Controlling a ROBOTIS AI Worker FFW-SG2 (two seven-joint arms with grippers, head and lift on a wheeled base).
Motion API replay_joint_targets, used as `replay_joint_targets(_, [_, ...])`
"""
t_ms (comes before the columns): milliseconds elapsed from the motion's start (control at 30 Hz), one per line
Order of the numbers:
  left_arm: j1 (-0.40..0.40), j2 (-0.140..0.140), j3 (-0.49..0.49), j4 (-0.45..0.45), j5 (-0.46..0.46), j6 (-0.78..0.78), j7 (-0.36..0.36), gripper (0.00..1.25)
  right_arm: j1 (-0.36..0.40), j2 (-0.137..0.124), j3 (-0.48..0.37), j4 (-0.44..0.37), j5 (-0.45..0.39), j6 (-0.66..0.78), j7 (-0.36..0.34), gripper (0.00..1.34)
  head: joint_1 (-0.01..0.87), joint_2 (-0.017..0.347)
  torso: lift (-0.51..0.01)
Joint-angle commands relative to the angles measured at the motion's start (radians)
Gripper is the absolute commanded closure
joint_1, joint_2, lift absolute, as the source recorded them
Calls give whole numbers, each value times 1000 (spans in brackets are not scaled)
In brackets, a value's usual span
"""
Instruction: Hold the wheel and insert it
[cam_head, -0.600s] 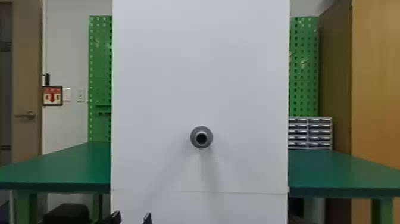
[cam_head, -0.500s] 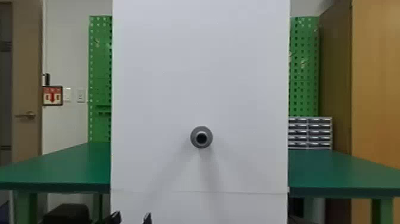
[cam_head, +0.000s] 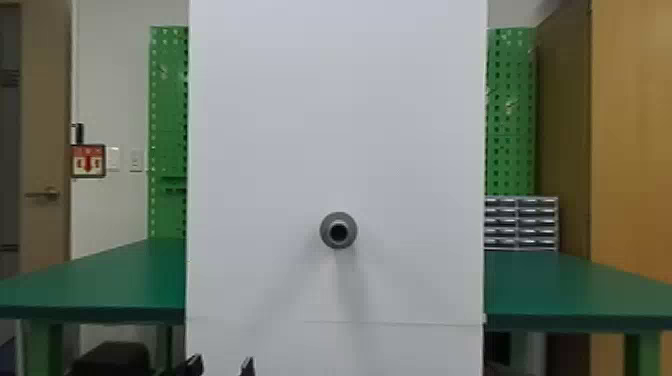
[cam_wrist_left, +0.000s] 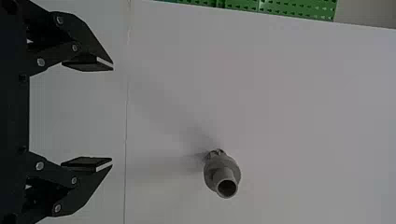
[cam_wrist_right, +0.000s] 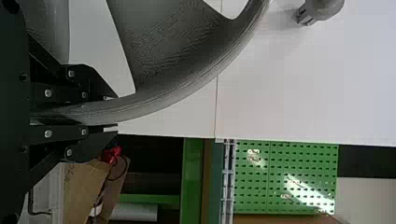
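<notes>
Head view: there's the grey hollow round post (cam_head: 338, 231) on the white flat panel (cam_head: 275, 125), up and right of the black left gripper (cam_head: 223, 364).
Left wrist: jaws wide, nothing between.
Right wrist: ridged grey wheel (cam_wrist_right: 168, 56), rim clenched by the black right gripper (cam_wrist_right: 114, 113); post higher, robot's left; bore perhaps unaligned, wheel cropped.
</notes>
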Motion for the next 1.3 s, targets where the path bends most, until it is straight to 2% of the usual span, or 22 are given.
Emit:
replay_joint_targets(0, [0, 0, 0, 0, 0, 0, 0, 518, 1, 1, 0, 3, 0, 0, 0, 1058, 5, 75, -482])
replay_joint_targets(733, [0, 0, -3, 2, -2, 0, 0, 516, 3, 0, -8, 1, -29, 3, 0, 1058, 5, 75, -482])
replay_joint_targets(1033, [3, 0, -3, 2, 0, 2, 0, 516, -12, -6, -26, -100, -35, 150, 0, 1058, 5, 75, -482])
replay_joint_targets(1267, [3, 0, -2, 2, 1, 6, 0, 518, -40, 9, -57, -206, -37, 302, 0, 1058, 5, 75, -482])
